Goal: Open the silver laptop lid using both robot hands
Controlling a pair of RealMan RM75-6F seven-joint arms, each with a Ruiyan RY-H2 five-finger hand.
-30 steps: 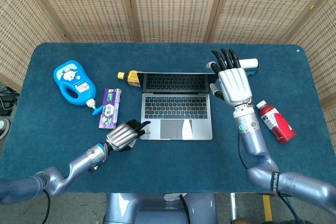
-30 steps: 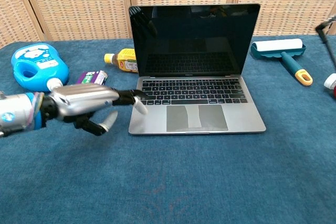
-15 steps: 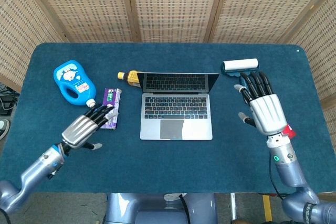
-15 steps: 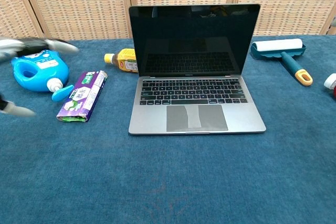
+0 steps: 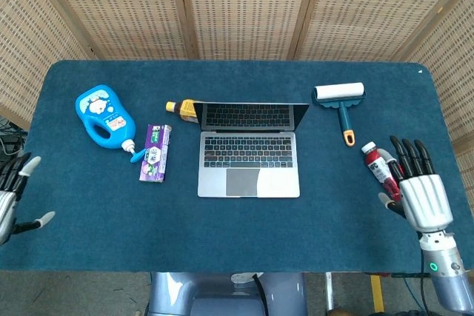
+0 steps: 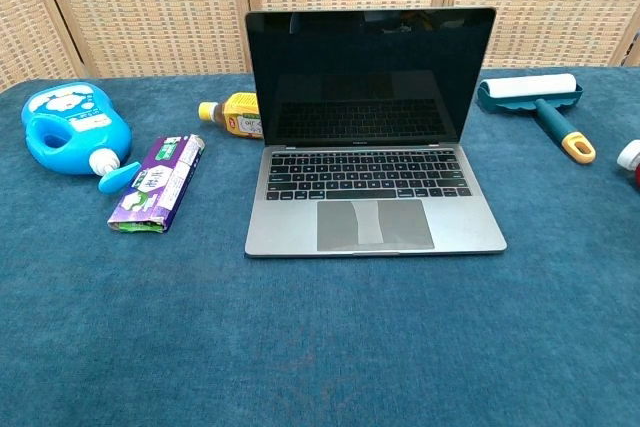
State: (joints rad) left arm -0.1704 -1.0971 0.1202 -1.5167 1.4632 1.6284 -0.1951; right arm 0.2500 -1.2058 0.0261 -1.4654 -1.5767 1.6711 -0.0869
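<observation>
I see the blue desk (image 5: 237, 249) with the laptop (image 6: 372, 127) at its middle, lid up and screen dark, keys facing me. Left of it lie a blue jug (image 5: 104, 118) with a cartoon label I cannot read, and a purple box (image 6: 158, 183) whose print is too small to make out. A yellow bottle (image 6: 232, 113) sits behind the laptop's left corner. A lint roller (image 5: 340, 98) lies to the right, a red bottle (image 5: 377, 165) nearer me. My right hand (image 5: 419, 192) hangs beside it, fingers apart, empty. My left hand (image 5: 9, 197) is at the desk's left edge, fingers spread, holding nothing.
</observation>
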